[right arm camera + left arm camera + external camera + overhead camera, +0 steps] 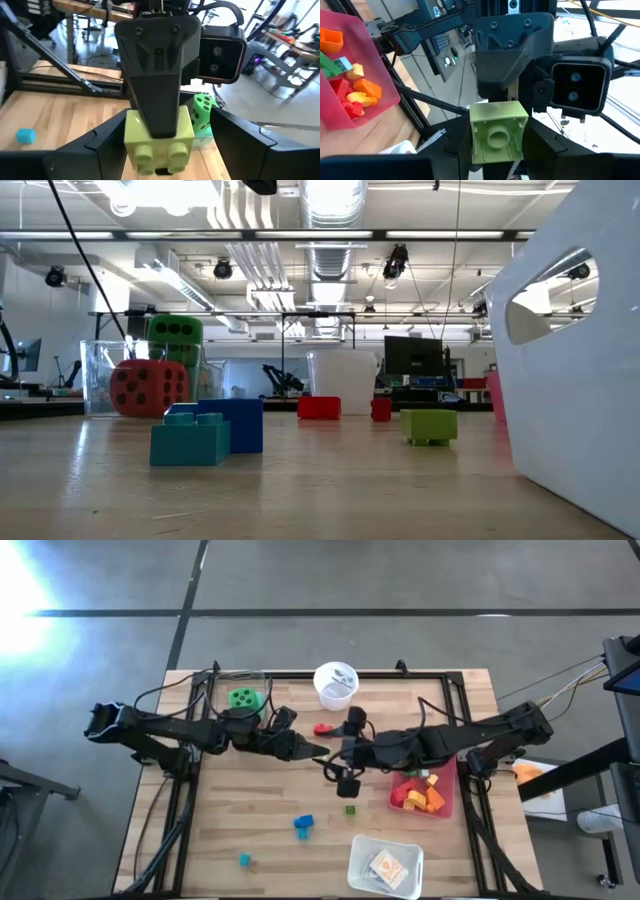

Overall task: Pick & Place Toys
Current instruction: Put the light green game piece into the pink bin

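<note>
The wooden table (270, 800) carries both arms, which meet nose to nose above its middle. Just in front of the right arm, on the side toward the table's front edge, sits the pink bin (425, 802), holding red, orange and yellow bricks (355, 92). Behind the left gripper stands a clear box (105, 375) with the green die (243, 699) and the red die (148, 387) at it. Beyond the right gripper is the white cup (335, 683), and nearer the table's front edge than both grippers lies the white tray (385, 865).

The left gripper (318, 752) holds a pale green brick (498, 131) above the table; its fingers are clamped on the brick's sides, hollow underside facing the wrist camera. The right gripper (338, 762) faces it, fingers standing apart on either side of the same brick (159, 135), not visibly pressing it.

Loose toys lie on the table: a red brick (322, 728) just behind the grippers, a small green brick (351, 809) in front of the right gripper, two blue bricks (303, 826) in front of the left gripper, and a teal brick (244, 860) further toward the front edge.
</note>
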Controlling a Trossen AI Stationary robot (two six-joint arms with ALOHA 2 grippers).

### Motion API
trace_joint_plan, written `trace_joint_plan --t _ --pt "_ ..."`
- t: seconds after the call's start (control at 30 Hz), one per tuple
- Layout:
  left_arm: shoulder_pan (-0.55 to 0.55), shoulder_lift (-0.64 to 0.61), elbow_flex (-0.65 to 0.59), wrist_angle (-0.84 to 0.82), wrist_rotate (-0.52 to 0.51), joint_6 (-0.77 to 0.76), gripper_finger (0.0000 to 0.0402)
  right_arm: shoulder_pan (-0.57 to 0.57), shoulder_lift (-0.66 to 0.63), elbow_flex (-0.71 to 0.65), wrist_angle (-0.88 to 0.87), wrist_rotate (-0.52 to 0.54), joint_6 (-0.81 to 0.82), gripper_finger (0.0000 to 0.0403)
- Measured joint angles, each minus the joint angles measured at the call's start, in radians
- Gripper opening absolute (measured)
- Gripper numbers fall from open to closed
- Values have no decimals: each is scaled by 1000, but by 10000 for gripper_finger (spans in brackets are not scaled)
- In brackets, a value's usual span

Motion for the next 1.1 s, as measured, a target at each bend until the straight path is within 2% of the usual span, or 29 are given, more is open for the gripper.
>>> trace_joint_plan --t 0.23,0.33,0.57,0.77,0.83,1.0,1.1 --pt "5 0 0 19 18 4 129 9 -12 -1 -10 -8 6 253" --pt "5 0 0 19 26 4 129 10 -15 -1 -8 -8 7 228" --pt "6 0 0 20 26 -3 129 11 -15 -2 -4 -19 2 131" --pt "6 0 0 19 33 49 129 11 -15 -3 -4 -16 -15 129" --pt "6 0 0 19 35 58 158 11 -15 -3 -4 -18 -11 129" --pt "5 -3 0 17 40 134 288 10 -27 -3 -9 -15 84 129" --pt "6 -15 0 9 25 193 345 7 -54 -3 -39 -16 191 129"
